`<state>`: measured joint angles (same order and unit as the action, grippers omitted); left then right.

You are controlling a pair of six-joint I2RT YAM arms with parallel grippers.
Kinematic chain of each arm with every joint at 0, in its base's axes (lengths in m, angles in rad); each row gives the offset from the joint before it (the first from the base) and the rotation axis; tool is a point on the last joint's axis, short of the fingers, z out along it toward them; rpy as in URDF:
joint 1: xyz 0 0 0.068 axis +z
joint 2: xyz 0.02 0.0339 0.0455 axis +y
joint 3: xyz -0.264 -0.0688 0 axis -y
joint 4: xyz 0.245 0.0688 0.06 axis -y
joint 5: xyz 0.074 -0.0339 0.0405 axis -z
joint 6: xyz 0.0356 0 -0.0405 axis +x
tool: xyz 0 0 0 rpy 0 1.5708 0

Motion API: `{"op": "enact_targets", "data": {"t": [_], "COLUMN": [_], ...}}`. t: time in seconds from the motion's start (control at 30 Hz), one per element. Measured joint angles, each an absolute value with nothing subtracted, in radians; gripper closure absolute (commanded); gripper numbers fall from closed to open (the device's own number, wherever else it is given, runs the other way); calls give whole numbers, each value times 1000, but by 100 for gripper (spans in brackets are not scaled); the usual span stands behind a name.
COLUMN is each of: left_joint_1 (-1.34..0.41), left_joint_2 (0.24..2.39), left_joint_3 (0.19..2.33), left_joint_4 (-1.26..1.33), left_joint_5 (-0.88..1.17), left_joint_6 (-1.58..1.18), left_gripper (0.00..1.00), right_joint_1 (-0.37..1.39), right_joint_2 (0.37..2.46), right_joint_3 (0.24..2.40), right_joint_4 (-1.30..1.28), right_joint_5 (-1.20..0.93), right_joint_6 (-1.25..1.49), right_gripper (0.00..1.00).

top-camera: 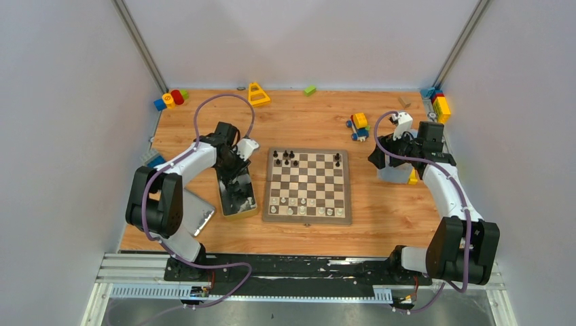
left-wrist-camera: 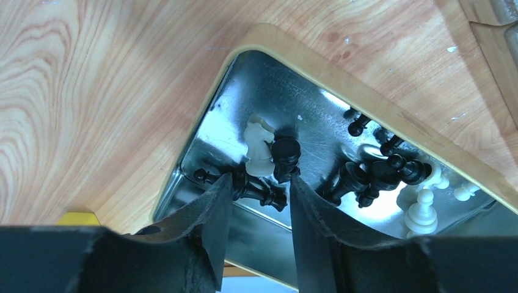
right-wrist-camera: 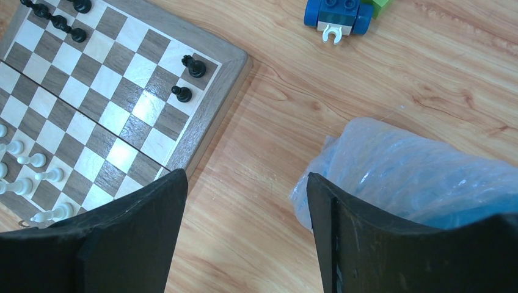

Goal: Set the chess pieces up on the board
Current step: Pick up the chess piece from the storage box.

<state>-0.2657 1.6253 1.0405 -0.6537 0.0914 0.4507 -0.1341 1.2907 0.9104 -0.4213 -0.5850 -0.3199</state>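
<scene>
The left hand (left-wrist-camera: 261,179) reaches down into the tin (left-wrist-camera: 256,79), its fingers half closed astride a black chess piece (left-wrist-camera: 262,190) lying on its side. The piece's long axis runs from 10 to 4 o'clock across the gap. Whether the fingers pinch it yet, I cannot tell. From above, the board (top-camera: 308,220) lies at 3 o'clock of the tin, close beside it, so the left arm is the nearer one. The right hand (right-wrist-camera: 245,178) hangs released and empty over the tabletop, by a plastic bag (right-wrist-camera: 415,171).
</scene>
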Motion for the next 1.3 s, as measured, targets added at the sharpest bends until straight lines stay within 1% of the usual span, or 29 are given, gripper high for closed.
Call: {"op": "enact_targets", "data": {"t": [0.37, 0.7, 0.9, 1.03, 1.3], "left_joint_1": [-259, -259, -259, -259, -259], "left_joint_2": [1648, 1692, 1706, 1717, 1718], "left_joint_3": [1063, 1068, 1068, 1068, 1067], "left_joint_4": [-651, -651, -643, -642, -636], "left_joint_5": [80, 77, 76, 77, 78], "left_joint_6": [459, 467, 474, 476, 479], "left_gripper": [59, 60, 63, 67, 79], "right_joint_1": [-134, -134, -134, -134, -134], "right_joint_2": [1291, 1291, 1291, 1291, 1291], "right_joint_3": [911, 911, 911, 911, 912], "right_joint_4": [-422, -422, -422, -422, -422], "right_joint_5": [-585, -585, -585, -585, -585], "right_joint_6": [-320, -321, -323, -324, -323], "right_gripper": [26, 26, 25, 25, 25]}}
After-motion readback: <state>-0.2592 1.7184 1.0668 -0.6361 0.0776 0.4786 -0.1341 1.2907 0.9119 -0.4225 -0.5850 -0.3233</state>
